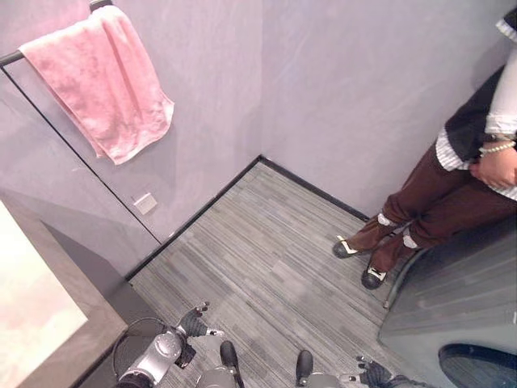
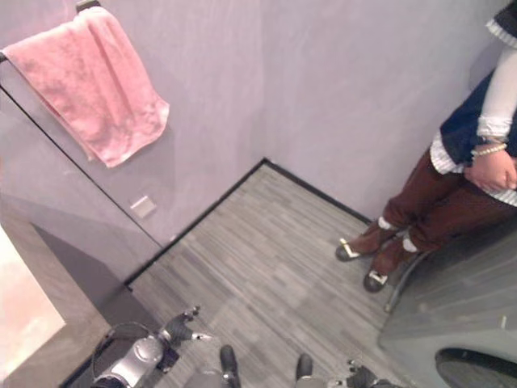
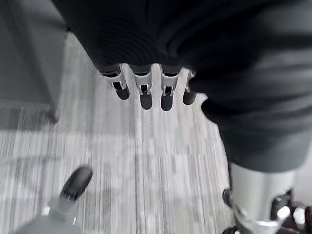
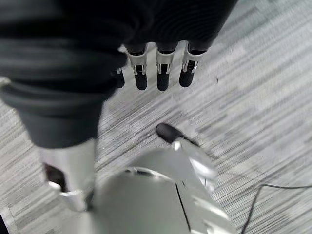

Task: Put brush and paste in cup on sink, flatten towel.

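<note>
At the upper left of the eye views a pink towel (image 1: 101, 77) hangs over a dark rail (image 1: 11, 57) fixed to the lilac wall. It drapes unevenly: its cloth is bunched along the rail and its lower edge slants down to a corner at the right. A thin dark line runs down the wall from the rail's left end toward the floor. Below the towel a small pale plate (image 1: 145, 203) sits on the wall. At the lower left edge a pale counter top (image 1: 32, 315) with a grey rim cuts into the frame.

The grey striped floor (image 1: 266, 250) opens wide through the middle, bounded by a black skirting line where the two walls meet it in a corner at centre. This stretch is open between the counter and the person.

At the bottom, left of centre, the left hand (image 1: 194, 319) hangs low above the floor. In its own wrist view its fingers (image 3: 142, 90) are straight and relaxed, holding nothing. Right of centre at the bottom edge the right hand (image 1: 373, 373) hangs likewise; its wrist view shows its fingers (image 4: 163, 73) straight, loosely spread and empty, with bare floor past them.

At the right a person (image 1: 452, 186) in brown trousers and dark shoes stands with hands clasped, beside a grey slatted surface (image 1: 460, 283) that fills the lower right corner.
</note>
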You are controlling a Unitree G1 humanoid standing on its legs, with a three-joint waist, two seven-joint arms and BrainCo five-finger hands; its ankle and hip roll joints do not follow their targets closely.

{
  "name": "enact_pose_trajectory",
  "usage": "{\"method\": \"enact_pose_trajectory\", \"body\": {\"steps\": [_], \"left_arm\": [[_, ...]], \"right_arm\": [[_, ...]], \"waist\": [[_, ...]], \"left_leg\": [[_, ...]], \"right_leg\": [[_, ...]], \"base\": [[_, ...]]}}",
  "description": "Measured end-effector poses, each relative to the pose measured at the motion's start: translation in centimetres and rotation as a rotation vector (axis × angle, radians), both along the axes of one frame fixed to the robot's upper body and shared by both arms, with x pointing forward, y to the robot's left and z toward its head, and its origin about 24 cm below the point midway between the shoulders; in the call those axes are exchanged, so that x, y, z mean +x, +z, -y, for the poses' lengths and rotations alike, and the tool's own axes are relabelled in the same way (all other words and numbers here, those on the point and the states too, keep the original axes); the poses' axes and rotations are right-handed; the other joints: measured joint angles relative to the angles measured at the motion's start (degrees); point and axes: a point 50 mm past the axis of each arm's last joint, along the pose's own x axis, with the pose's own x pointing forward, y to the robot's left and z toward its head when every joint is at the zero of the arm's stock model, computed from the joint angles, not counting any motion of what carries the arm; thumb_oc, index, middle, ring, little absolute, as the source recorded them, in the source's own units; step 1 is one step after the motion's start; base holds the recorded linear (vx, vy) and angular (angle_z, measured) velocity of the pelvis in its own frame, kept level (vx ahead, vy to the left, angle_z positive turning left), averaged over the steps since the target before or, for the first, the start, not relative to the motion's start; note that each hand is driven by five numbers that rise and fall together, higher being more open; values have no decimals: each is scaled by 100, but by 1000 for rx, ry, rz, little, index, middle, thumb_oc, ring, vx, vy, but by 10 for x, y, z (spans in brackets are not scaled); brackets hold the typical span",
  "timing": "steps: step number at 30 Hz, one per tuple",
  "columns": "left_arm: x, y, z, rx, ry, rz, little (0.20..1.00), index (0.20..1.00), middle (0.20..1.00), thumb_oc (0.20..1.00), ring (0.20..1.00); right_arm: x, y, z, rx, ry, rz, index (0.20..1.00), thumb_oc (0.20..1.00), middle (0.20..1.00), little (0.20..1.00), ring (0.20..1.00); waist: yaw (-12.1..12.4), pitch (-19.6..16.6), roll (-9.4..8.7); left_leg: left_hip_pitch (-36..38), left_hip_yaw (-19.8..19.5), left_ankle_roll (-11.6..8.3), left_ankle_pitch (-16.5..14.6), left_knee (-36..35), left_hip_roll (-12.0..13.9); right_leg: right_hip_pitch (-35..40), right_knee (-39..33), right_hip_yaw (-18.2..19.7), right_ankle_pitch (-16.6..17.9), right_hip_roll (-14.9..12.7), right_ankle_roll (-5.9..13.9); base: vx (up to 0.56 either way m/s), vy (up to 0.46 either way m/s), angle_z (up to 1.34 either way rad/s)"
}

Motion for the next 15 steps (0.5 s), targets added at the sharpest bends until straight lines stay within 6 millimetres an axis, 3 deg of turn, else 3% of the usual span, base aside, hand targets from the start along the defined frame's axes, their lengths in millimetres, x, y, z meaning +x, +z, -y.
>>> {"method": "enact_pose_trajectory", "body": {"steps": [2,4,6,7,8,13,14,15], "left_arm": [[3,4,-6,9,11,17,1000,1000,1000,1000,1000],[6,9,-13,27,6,34,1000,1000,1000,1000,1000],[6,9,-11,28,2,37,1000,1000,1000,1000,1000],[5,8,-6,10,-7,38,1000,1000,1000,1000,1000],[3,8,-6,8,-5,35,1000,1000,1000,1000,1000],[-8,1,-17,36,17,-12,1000,1000,1000,1000,1000],[-11,0,-20,43,15,-24,1000,1000,1000,1000,1000],[-12,0,-19,40,14,-27,1000,1000,1000,1000,1000]], "right_arm": [[17,4,-12,27,56,56,1000,1000,1000,1000,1000],[27,7,-23,58,77,100,1000,1000,1000,1000,1000],[37,10,-27,63,95,122,1000,1000,1000,1000,1000],[45,12,-31,74,110,145,1000,1000,1000,1000,1000],[45,13,-32,81,115,146,1000,1000,1000,1000,1000],[36,10,-31,87,109,124,1000,1000,1000,1000,1000],[30,8,-29,85,104,110,1000,1000,1000,1000,1000],[27,7,-26,75,98,95,1000,1000,1000,1000,1000]], "waist": [[94,-23,-38],[99,-70,-145],[135,-70,-156],[122,-72,-163],[118,-63,-164],[-68,-7,-176],[-118,34,-218],[-171,80,-166]], "left_leg": [[-2,148,177,-99,59,-52],[31,13,290,-182,55,-175],[96,38,294,-184,11,-193],[187,-89,353,-243,-40,-233],[300,-123,345,-222,-173,-226],[386,-435,288,-245,-188,-143],[378,-512,151,-197,-189,-174],[404,-577,135,-208,-189,-135]], "right_leg": [[-155,394,-61,-157,-141,60],[-254,851,5,-176,-175,280],[-333,1109,20,-201,-258,331],[-319,1226,31,-263,-201,489],[-341,1331,314,-484,-27,545],[-341,667,873,-647,738,371],[-209,169,841,-366,777,22],[-133,112,784,-334,827,20]], "base": [[154,232,-21],[149,207,8],[196,174,12],[172,125,15],[174,123,20],[145,69,31],[150,27,29],[199,12,33]]}}
